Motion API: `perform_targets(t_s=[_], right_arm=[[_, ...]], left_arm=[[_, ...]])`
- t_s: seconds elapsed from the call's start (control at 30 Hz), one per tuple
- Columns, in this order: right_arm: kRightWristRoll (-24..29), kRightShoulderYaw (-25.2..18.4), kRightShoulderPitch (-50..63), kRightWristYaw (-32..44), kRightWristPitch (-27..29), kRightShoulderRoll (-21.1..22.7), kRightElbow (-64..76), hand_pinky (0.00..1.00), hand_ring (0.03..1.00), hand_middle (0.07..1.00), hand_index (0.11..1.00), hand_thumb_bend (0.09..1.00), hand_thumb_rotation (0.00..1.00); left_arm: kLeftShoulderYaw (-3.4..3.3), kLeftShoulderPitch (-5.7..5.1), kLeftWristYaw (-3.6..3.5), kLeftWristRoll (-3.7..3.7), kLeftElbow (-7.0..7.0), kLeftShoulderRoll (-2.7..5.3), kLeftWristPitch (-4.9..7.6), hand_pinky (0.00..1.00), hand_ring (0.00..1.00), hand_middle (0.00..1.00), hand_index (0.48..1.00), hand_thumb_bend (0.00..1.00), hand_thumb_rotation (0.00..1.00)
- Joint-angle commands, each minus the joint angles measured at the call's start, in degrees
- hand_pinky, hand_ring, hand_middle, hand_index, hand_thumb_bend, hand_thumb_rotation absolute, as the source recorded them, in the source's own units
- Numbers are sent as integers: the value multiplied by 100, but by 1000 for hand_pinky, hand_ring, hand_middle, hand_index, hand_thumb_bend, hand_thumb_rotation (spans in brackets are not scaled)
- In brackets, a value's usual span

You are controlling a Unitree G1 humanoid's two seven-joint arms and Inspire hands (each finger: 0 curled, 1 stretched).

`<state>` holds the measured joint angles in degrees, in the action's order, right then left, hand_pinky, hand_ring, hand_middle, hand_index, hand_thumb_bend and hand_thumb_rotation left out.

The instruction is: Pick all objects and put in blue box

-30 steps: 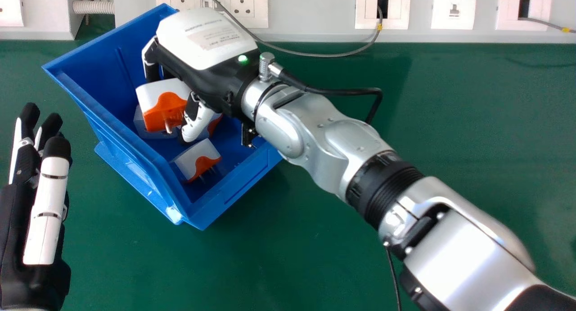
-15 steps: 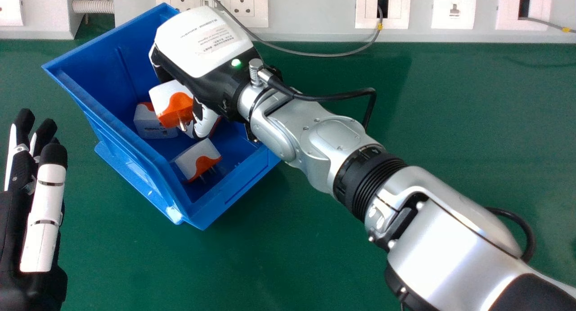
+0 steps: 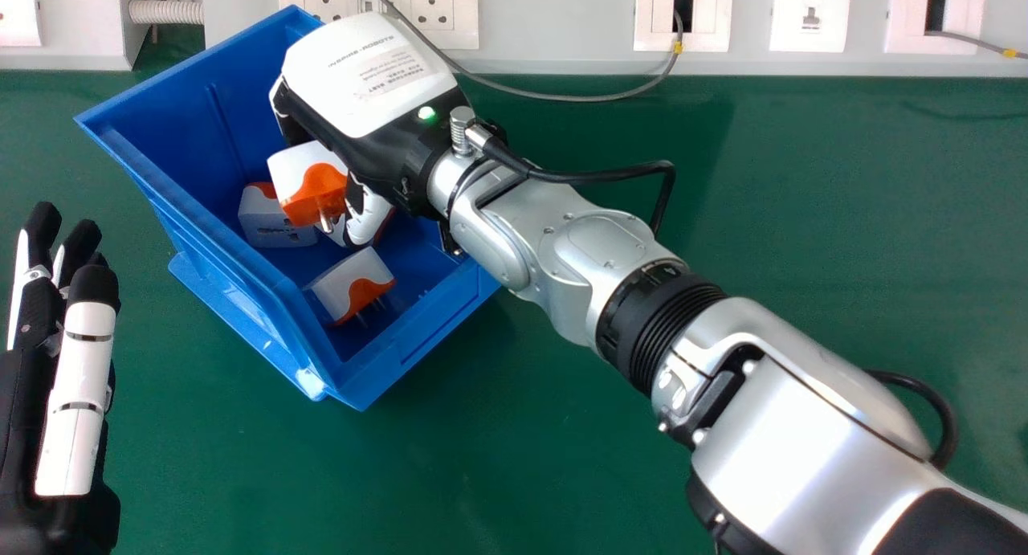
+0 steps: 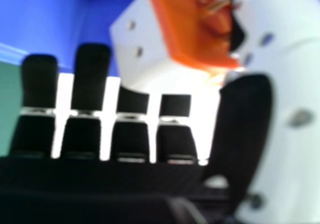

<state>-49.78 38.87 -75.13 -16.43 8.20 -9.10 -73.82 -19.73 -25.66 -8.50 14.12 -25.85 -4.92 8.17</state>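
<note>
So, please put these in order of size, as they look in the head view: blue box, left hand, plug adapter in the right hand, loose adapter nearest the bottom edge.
1. Blue box
2. Left hand
3. Held adapter in the right hand, and loose adapter: too alike to rank.

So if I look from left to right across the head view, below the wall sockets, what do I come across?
Left hand → blue box with white-and-orange plug adapters inside → silver right forearm.
</note>
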Motion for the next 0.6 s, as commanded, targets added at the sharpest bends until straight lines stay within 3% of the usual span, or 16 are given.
perform_targets(t_s=[0.0, 0.2, 0.37, 0.47, 0.57], right_arm=[[228, -164, -58, 16, 50, -23, 59, 369, 435, 490, 490, 498, 0], [670, -497, 51, 408, -44, -64, 116, 366, 440, 503, 487, 498, 0], [564, -340, 61, 518, -216, -37, 189, 360, 446, 515, 492, 496, 0], [566, -313, 87, 529, -231, -8, 228, 482, 635, 683, 621, 663, 42], [545, -265, 116, 560, -252, 10, 215, 539, 719, 759, 688, 727, 62]], left_arm=[[-8, -39, 31, 23, -122, 32, 98, 999, 995, 985, 1000, 497, 833], [19, -48, 80, -13, -178, 39, 81, 999, 997, 987, 1000, 503, 832], [95, -69, 171, -73, -279, 67, 47, 1000, 997, 987, 1000, 505, 832], [117, -75, 202, -102, -315, 78, 38, 1000, 999, 986, 1000, 505, 832], [135, -80, 239, -141, -358, 93, 28, 1000, 998, 986, 1000, 504, 832]])
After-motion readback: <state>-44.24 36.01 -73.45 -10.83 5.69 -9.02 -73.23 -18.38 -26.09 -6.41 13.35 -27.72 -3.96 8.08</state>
